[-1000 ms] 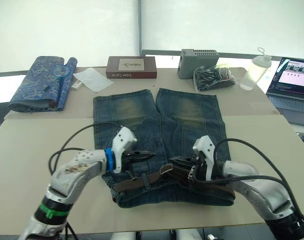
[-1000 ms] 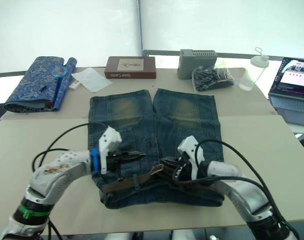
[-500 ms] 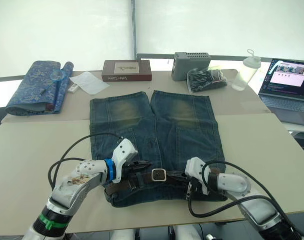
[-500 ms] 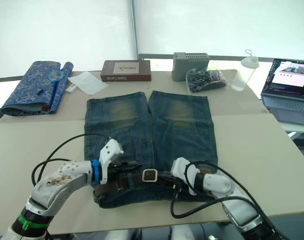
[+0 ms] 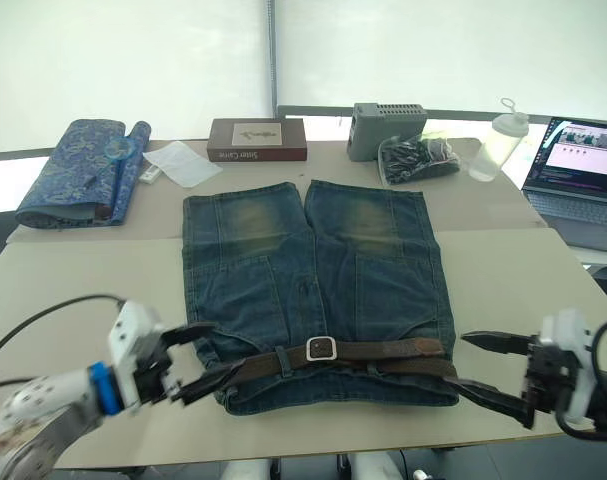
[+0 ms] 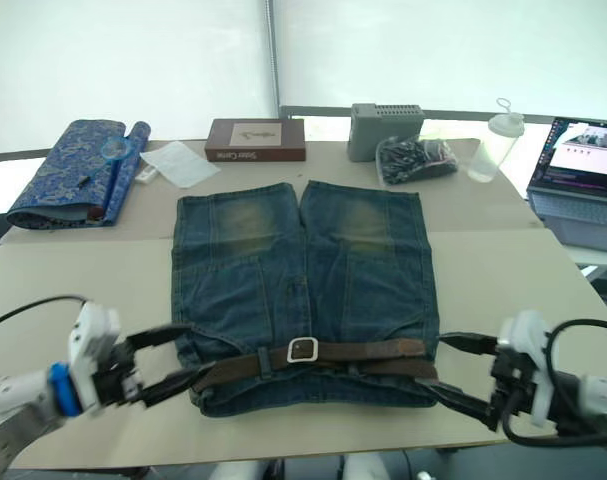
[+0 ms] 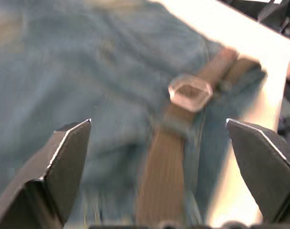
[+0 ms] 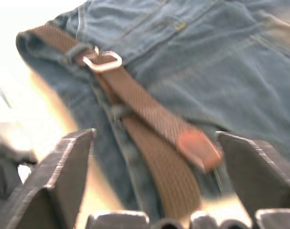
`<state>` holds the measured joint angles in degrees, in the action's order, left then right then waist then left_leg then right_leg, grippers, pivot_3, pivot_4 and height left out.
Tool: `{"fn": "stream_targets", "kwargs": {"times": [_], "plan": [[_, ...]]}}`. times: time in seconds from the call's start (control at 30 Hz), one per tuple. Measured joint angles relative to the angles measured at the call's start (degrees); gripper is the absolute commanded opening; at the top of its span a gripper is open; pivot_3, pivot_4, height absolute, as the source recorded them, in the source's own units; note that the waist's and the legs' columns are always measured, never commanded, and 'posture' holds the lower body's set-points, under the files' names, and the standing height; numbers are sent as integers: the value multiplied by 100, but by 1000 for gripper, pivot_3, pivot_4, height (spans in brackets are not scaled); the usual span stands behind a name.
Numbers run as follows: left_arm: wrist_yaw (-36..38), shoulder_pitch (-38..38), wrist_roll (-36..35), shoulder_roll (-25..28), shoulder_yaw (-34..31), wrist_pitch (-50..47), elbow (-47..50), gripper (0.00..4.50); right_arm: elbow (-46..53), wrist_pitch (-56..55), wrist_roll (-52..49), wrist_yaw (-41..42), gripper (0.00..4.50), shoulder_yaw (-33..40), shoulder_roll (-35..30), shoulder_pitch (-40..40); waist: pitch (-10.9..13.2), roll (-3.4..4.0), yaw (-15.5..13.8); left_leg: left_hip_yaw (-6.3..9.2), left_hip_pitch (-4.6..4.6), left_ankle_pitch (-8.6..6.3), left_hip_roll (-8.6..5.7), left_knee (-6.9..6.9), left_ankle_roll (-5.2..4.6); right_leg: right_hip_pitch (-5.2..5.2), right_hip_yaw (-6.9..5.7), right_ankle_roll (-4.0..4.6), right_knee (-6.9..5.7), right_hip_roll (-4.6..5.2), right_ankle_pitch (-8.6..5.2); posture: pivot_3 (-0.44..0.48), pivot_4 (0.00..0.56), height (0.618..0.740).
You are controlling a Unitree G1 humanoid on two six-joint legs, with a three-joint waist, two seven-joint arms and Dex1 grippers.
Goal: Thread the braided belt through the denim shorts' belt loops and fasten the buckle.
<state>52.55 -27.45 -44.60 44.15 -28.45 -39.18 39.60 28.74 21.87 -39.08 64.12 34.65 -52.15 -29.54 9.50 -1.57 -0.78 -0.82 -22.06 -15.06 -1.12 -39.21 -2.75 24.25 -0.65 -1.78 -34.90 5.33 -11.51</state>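
Note:
The denim shorts (image 5: 313, 265) lie flat on the table, waistband toward me. The braided belt (image 5: 383, 352) runs along the waistband under a belt loop (image 5: 283, 360). Its silver buckle (image 5: 321, 348) sits near the middle, with the strap end lying past it to the right. My left gripper (image 5: 205, 358) hangs open at the shorts' left waist corner, holding nothing. My right gripper (image 5: 460, 361) is open just off the right waist corner, also empty. The left wrist view shows the buckle (image 7: 190, 92) between the spread fingers (image 7: 63, 162). In the right wrist view are the buckle (image 8: 102, 60) and strap tip (image 8: 199, 148).
Along the table's far edge are a blue patterned rolled cloth (image 5: 78, 170), a sheet of paper (image 5: 183, 160), a brown book (image 5: 257, 139), a grey box (image 5: 386, 117), a bag of dark items (image 5: 418, 158) and a clear bottle (image 5: 498, 140). A laptop (image 5: 581, 170) stands far right.
Both grippers have opened and drawn back outward from the belt to the shorts' sides. The belt now lies flat along the waistband with the buckle showing at the middle.

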Motion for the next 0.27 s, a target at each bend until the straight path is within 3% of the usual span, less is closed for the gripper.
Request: {"fn": "stream_targets", "kwargs": {"times": [0.07,0.27], "plan": [[283,-483,158,43,-310,140,-105,4500,-216,-443,295,306,4464,325,146,-237,0,0,-5,0,3,-7,3,0,13,-2,0,-2,1,1,-3,0,150,740],[650,-497,319,142,-695,536,-516,4500,-746,-1063,693,731,4464,440,204,-251,3,9,-43,-2,1,-29,9,0,57,-2,-2,-3,2,26,-4,0,150,740]]}}
